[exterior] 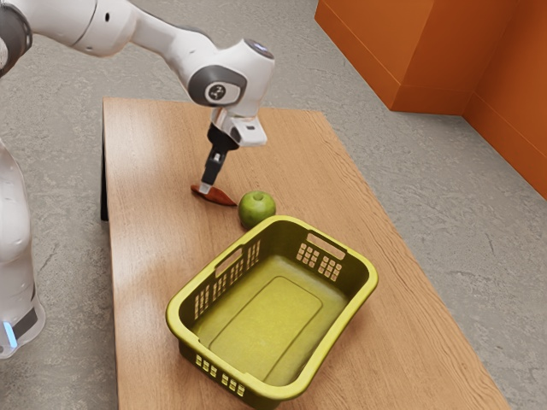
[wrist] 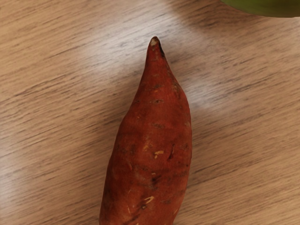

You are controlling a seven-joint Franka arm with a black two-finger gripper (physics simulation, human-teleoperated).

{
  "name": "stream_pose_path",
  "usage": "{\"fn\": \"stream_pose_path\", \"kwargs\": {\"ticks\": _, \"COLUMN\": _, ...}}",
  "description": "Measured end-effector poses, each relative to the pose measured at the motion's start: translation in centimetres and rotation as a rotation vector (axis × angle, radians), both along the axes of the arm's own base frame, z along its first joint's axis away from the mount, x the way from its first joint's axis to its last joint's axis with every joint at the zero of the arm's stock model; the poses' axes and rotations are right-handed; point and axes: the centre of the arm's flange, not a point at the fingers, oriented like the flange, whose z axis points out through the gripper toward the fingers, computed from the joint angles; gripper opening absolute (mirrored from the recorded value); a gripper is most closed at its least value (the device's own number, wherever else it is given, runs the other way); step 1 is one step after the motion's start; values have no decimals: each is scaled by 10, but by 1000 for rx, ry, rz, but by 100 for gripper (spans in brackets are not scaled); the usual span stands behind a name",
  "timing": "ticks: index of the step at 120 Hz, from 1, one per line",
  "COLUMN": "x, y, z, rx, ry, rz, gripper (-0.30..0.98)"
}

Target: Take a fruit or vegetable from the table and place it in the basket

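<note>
My gripper points down at the reddish-brown sweet potato, over its end farther from the green fruit. How the gripper stands around it cannot be made out. Seen from the hand, the sweet potato lies lengthwise below, its pointed tip toward the green fruit. That round green fruit, apple-like, rests on the table between the sweet potato and the basket. The yellow-green basket has its inner floor in sight, with nothing on it.
The wooden table carries all of these things. The basket's raised rim and slotted walls stand close beside the green fruit. Beyond the table, an orange cabinet rises at the exterior view's upper right.
</note>
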Motion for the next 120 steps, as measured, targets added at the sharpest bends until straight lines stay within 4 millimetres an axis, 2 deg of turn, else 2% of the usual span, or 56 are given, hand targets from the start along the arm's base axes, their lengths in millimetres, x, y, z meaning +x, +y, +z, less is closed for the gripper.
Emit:
{"fn": "stream_pose_path", "kwargs": {"ticks": 37, "x": 11, "y": 2, "z": -20, "rx": -3, "ry": -2, "rz": -4, "gripper": 69}}
{"fn": "stream_pose_path", "kwargs": {"ticks": 61, "x": 10, "y": 4, "z": -31, "rx": -9, "ry": 8, "rz": 0, "gripper": 69}}
{"fn": "stream_pose_path", "kwargs": {"ticks": 101, "x": 9, "y": 5, "z": -41, "rx": -12, "ry": 14, "rz": 1, "gripper": 69}}
{"fn": "stream_pose_path", "kwargs": {"ticks": 120, "x": 9, "y": 6, "z": -41, "rx": -10, "ry": 10, "rz": 1, "gripper": 64}}
